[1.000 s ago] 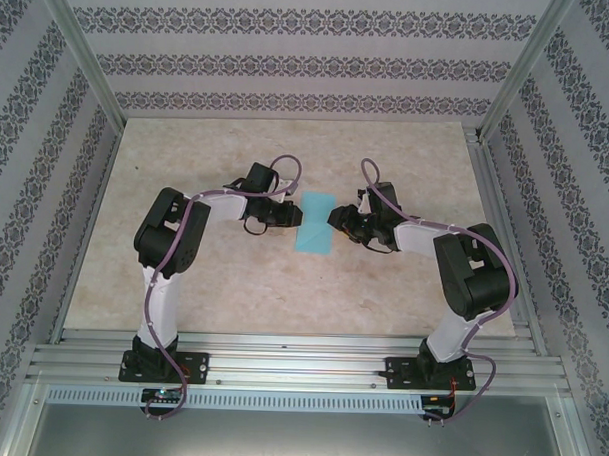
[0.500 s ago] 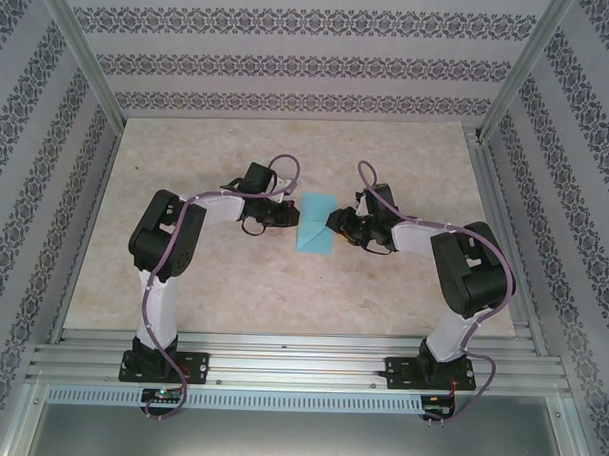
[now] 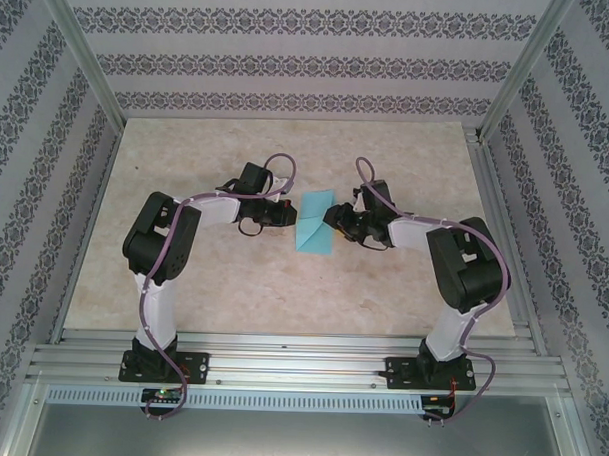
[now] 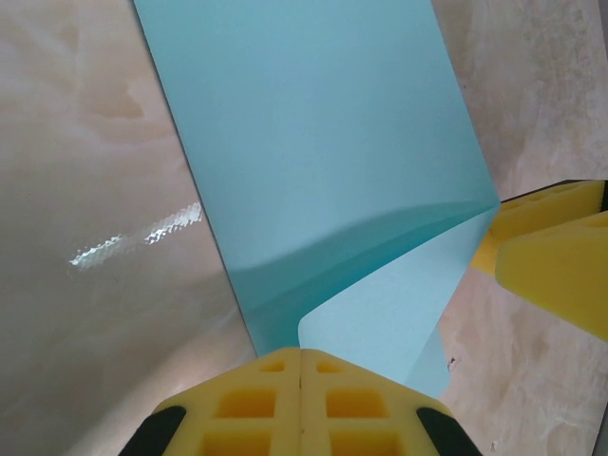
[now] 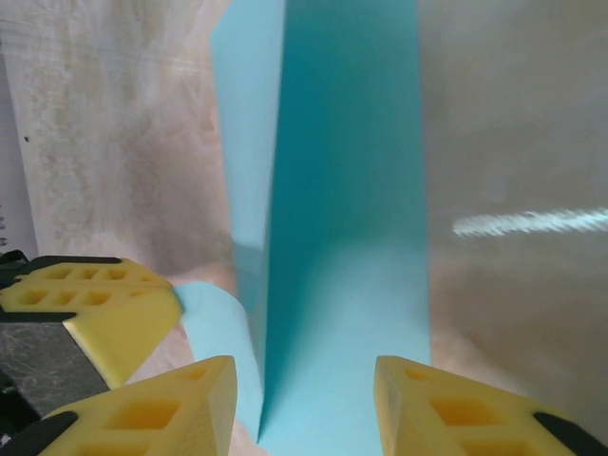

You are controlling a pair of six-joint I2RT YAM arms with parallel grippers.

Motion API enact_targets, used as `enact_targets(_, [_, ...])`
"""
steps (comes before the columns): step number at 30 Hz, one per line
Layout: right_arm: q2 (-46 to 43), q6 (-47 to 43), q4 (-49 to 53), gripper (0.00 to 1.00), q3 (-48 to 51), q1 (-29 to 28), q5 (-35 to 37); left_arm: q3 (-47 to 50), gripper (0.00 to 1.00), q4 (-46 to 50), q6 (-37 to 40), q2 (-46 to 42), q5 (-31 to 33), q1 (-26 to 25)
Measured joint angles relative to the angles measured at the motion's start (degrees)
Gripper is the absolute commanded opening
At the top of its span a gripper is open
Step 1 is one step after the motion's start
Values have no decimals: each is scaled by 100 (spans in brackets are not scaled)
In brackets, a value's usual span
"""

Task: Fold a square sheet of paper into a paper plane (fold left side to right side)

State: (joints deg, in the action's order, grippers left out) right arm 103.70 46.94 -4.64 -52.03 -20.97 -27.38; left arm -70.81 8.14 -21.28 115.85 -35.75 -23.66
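Note:
The square sheet of paper (image 3: 314,231), turquoise-blue, lies at the table's middle between both arms. My left gripper (image 3: 288,215) is shut on its left edge. In the left wrist view the yellow fingers (image 4: 266,399) press together on a lifted flap of the paper (image 4: 313,142), which curls up and over toward the right. My right gripper (image 3: 332,221) sits at the sheet's right side. Its fingers (image 5: 204,399) stand apart, open, astride the paper (image 5: 347,190) without pinching it. The paper plane is still being folded.
The sheet rests on a beige marbled tabletop (image 3: 233,276). Patterned walls (image 3: 310,63) enclose the back and sides, with slanted metal posts (image 3: 85,70) at the corners. An aluminium rail (image 3: 300,363) runs along the near edge by the arm bases.
My left gripper has shut on the paper's left edge and raised it toward the right, so a slanting fold shows on the sheet from above. The right gripper has kept its opening and shifted slightly.

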Motion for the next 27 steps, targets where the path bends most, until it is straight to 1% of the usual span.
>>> enact_targets(5, [107,17,-59,41,-164,-98,-39,0,0,0,0,0,0,2])
enact_targets(7, [179,26,-63,35,-249,-118,-39,0,0,0,-2,0,0,2])
enact_targets(9, [267,61,-83,27,-326,-127,-50,0,0,0,0,0,0,2])
enact_targets(10, [321,105,-103,21,-363,-144,-68,0,0,0,0,0,0,2])
enact_targets(12, [382,129,-122,7,-387,-155,-83,0,13,0,2,0,2,2])
enact_targets(13, [387,136,-116,1,-387,-155,-85,9,22,-9,22,-7,9,2])
enact_targets(14, [382,144,-109,0,-387,-155,-83,48,29,-33,28,-37,11,2])
enact_targets(17, [313,166,-48,0,-389,-155,-70,437,42,-122,46,-422,129,2])
enact_targets(18, [254,166,2,0,-389,-155,-57,564,45,-136,50,-588,175,2])
enact_targets(20, [2,168,175,0,-385,-155,-2,946,49,-190,127,-1187,310,0])
enact_targets(24, [-767,192,472,0,-385,-153,79,1508,59,-299,199,-2437,505,-2])
enact_targets(27, [-1423,190,525,0,-385,-153,59,1882,73,-573,15,-3217,503,-2])
